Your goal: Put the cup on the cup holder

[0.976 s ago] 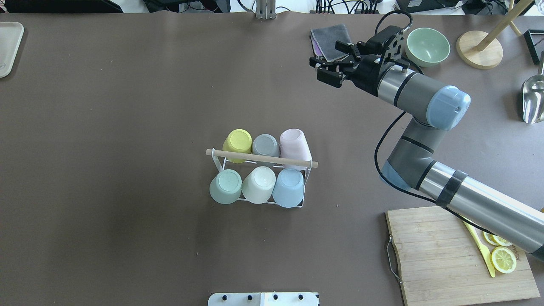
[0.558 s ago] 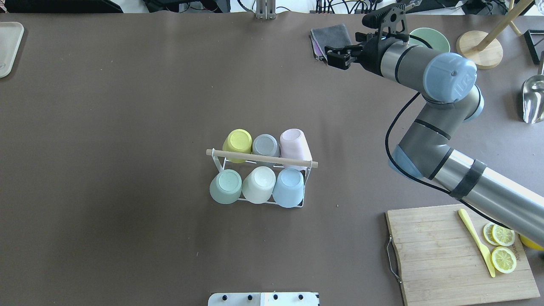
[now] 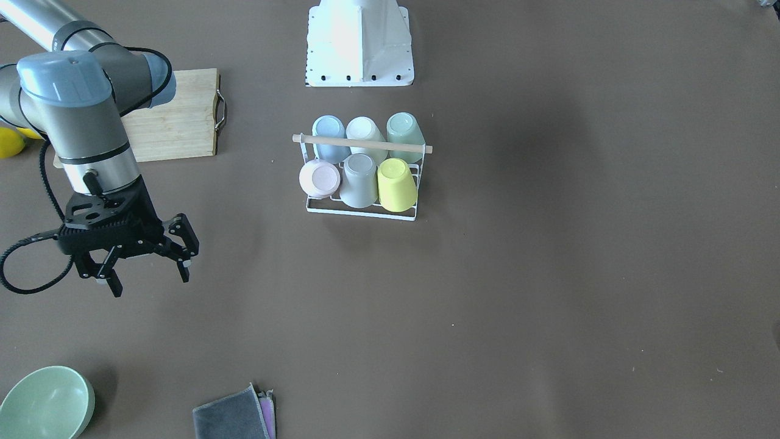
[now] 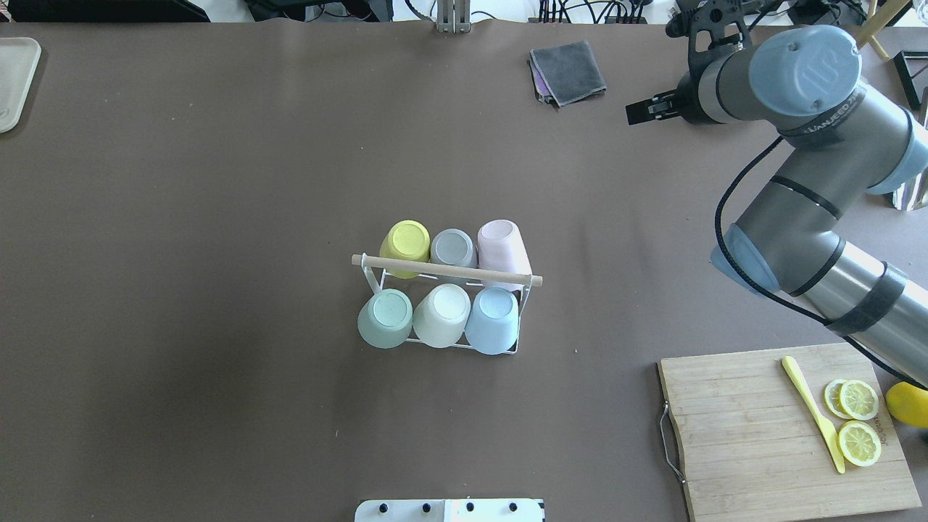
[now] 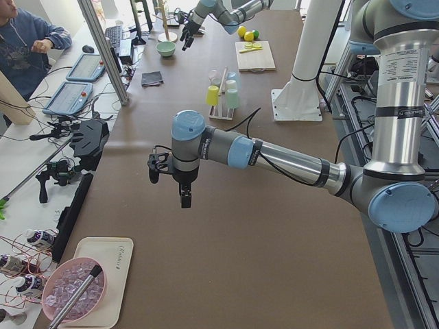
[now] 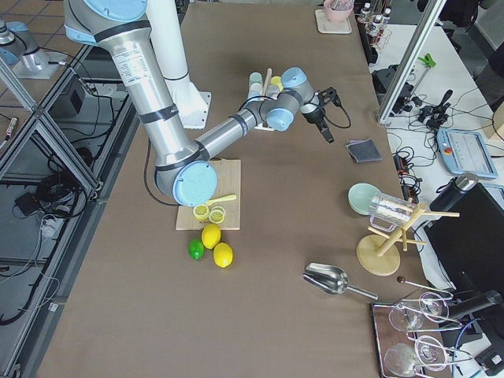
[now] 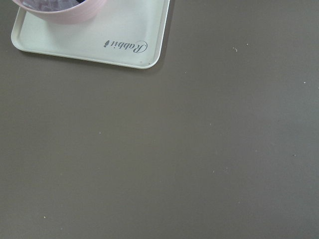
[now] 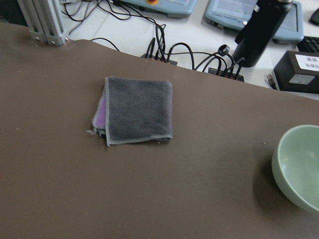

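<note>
Cup holder (image 4: pixel 447 270): middle of the table (image 4: pixel 217 217), six upturned cups (image 4: pixel 442 313) on it in two rows of three.
Left gripper (image 5: pixel 168 190): above bare table near a tray (image 7: pixel 129 30); cannot tell how its jaws stand.
Right gripper (image 3: pixel 150 284): jaws apart, empty, near the grey cloth (image 4: pixel 569 70).

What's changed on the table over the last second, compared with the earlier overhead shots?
The right gripper, open and empty throughout, swung away toward the robot's right, so it no longer overlaps the folded grey cloth. Nothing was grasped or released. The white wire cup holder and its six upturned pastel cups stayed put.
</note>
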